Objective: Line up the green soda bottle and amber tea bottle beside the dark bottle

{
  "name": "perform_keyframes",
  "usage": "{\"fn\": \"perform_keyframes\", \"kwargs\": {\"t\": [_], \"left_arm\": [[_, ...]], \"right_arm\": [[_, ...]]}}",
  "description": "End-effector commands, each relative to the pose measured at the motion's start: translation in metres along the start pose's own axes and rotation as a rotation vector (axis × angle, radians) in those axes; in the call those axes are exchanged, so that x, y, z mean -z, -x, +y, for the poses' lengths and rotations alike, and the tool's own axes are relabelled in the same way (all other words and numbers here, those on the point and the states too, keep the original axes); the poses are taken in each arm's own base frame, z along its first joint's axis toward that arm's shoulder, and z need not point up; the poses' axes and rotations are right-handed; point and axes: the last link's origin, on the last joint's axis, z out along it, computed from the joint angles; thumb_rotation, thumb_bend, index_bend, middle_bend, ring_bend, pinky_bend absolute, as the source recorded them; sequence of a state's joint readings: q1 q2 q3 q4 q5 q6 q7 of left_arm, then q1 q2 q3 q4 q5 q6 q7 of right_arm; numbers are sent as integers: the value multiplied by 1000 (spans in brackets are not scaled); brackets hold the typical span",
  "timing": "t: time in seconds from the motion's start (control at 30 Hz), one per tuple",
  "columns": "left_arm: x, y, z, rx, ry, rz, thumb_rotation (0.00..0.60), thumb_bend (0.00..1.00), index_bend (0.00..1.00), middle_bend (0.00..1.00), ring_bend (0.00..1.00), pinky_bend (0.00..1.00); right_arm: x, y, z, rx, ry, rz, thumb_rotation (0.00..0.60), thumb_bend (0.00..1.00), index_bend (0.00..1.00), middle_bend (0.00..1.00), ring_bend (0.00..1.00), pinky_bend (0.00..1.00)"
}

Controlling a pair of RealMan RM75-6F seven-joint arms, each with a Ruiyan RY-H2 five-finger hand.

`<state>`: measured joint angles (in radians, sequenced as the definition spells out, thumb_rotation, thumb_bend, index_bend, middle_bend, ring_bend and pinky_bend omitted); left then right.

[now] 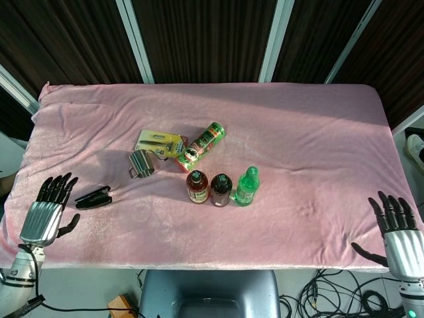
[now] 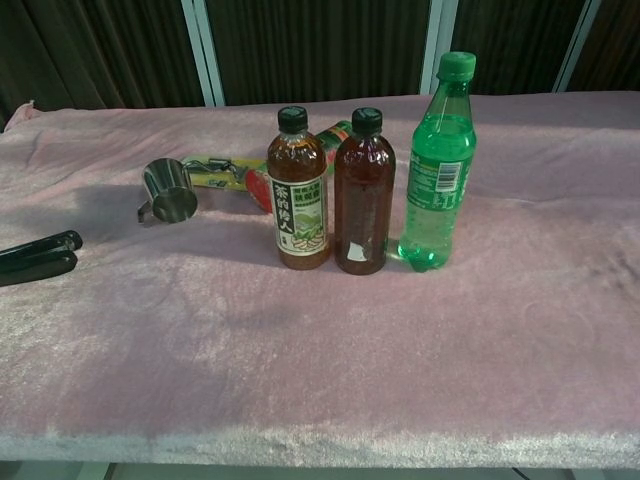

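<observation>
Three bottles stand upright in a row on the pink cloth: the amber tea bottle (image 1: 197, 187) (image 2: 300, 190) on the left, the dark bottle (image 1: 220, 189) (image 2: 363, 193) in the middle, the green soda bottle (image 1: 246, 186) (image 2: 437, 165) on the right. Nothing touches them. My left hand (image 1: 46, 211) is at the table's front left edge, fingers spread, holding nothing. My right hand (image 1: 396, 228) is at the front right edge, also spread and holding nothing. Neither hand shows in the chest view.
Behind the row lie a tipped can (image 1: 201, 146), a yellow packet (image 1: 159, 142) and a steel cup (image 1: 140, 163) (image 2: 168, 191). A black clip-like tool (image 1: 93, 197) (image 2: 37, 257) lies near my left hand.
</observation>
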<state>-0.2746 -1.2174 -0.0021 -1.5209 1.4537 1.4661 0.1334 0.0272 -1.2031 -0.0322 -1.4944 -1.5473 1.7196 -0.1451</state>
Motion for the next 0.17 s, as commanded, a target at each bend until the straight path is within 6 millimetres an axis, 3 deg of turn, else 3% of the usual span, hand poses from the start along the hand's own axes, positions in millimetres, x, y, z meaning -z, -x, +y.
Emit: {"fn": "perform_keyframes", "kwargs": {"t": [0.03,0.17], "left_arm": [[57,-10,-27,16,-147,4,600,335,0,0,0,0],[53,-8,-22,16,-123,-2,600,336,0,0,0,0]], "right_arm": [[5,-5,4,-8,92,-23,600,101,0,0,0,56],[5,-6,5,-17,60,-33,600,101,0,0,0,55]]}}
